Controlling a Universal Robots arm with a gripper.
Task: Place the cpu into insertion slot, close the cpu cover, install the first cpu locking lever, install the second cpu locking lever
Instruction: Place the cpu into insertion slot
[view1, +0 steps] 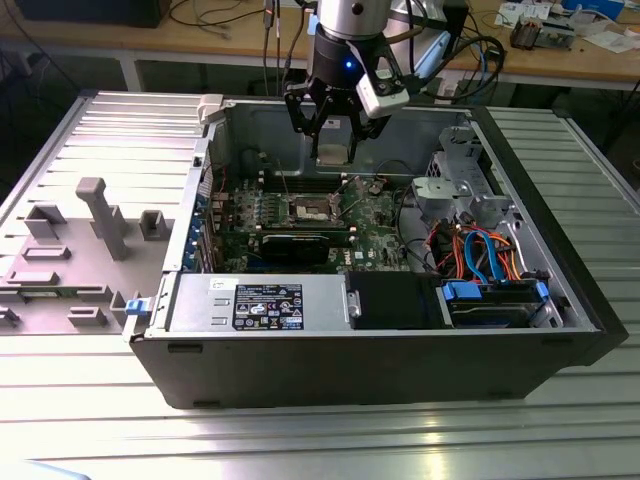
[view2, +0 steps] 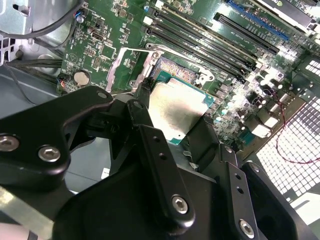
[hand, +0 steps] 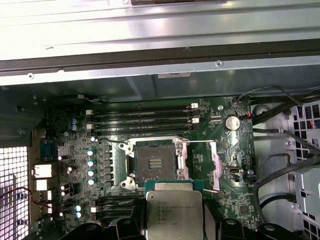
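Nearest in the exterior view, along the case's front edge, sit a silver box-shaped power supply with a black label (view1: 258, 302) and a blue plastic drive carrier (view1: 494, 301). Orange and blue cables (view1: 478, 250) are bundled just behind the carrier. Outside the case, on the exterior view's left, a grey moulded fixture tray (view1: 90, 235) lies on the ribbed metal table (view1: 320, 440).

Next comes a long black expansion card (view1: 295, 243). Just past it is the insertion slot (view1: 310, 208), a small square socket with a dark centre and silver rim on the green board. Its cpu cover (hand: 215, 170), a thin silver frame plate, lies flipped open beside it, so the socket's contact field is bare. In the first wrist view a round silver coin cell (hand: 231, 122) lies close beyond the cover, and four long black memory slots (hand: 142, 117) run along the socket.

The black gripper (view1: 334, 146) hangs above the socket, clamped on the edges of the cpu (view1: 335, 155), a flat silvery-tan square chip. The chip is well clear of the board.

In the second wrist view the gripper's linkage hides the chip's near edge and part of the socket. The locking levers are too thin to place with confidence.
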